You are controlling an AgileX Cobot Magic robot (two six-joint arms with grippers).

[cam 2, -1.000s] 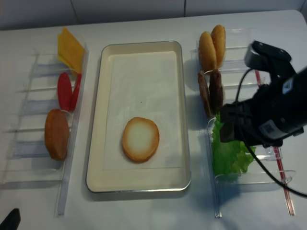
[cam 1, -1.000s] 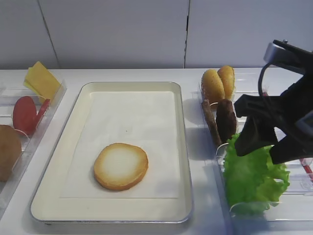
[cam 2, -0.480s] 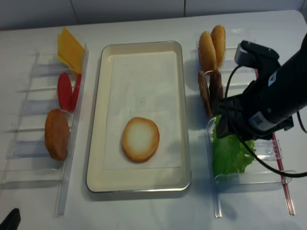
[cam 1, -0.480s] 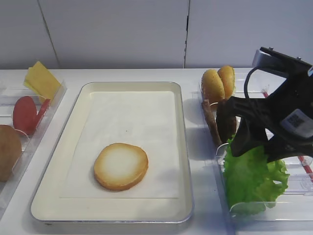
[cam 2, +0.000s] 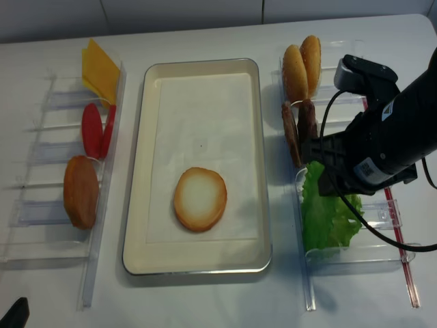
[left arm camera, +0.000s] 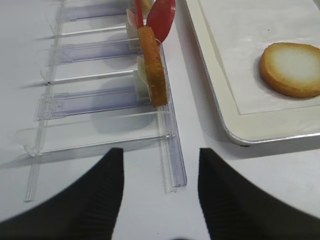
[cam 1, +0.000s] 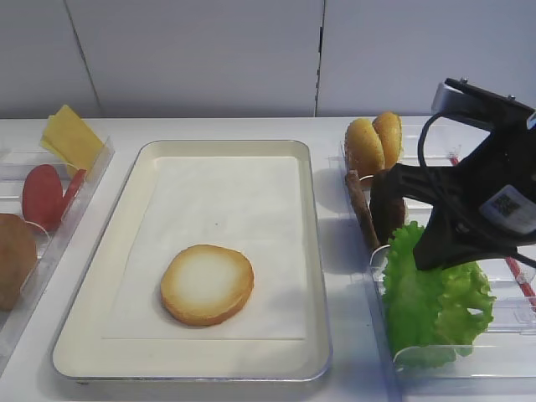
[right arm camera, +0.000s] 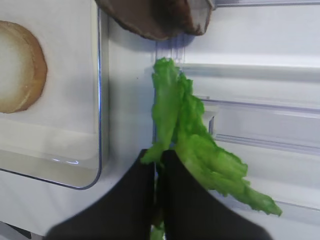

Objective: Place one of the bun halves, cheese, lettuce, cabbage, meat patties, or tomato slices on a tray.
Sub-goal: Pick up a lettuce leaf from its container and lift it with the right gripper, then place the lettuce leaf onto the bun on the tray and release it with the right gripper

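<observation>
A ruffled green lettuce (cam 1: 431,293) leaf stands on edge in the clear rack at the right. My right gripper (right arm camera: 156,152) is shut on its upper edge, with more green leaves (right arm camera: 220,170) bunched just beside it. From above, the right gripper (cam 2: 328,184) sits right over the lettuce (cam 2: 328,215). The cream tray (cam 1: 314,218) holds one bun half (cam 1: 207,284), pale face up. My left gripper (left arm camera: 160,152) is open over bare table near the end of the left rack, holding nothing.
The right rack (cam 2: 403,256) also holds two bun halves (cam 1: 374,142) and dark meat patties (cam 1: 381,205), close behind my right gripper. The left rack (left arm camera: 90,102) holds yellow cheese (cam 1: 71,136), red tomato slices (cam 1: 46,194) and a bun half (cam 2: 80,191).
My right gripper has come down a little onto the green leaves and its open jaws have shut on the lettuce's edge. The bun half on the tray has not moved.
</observation>
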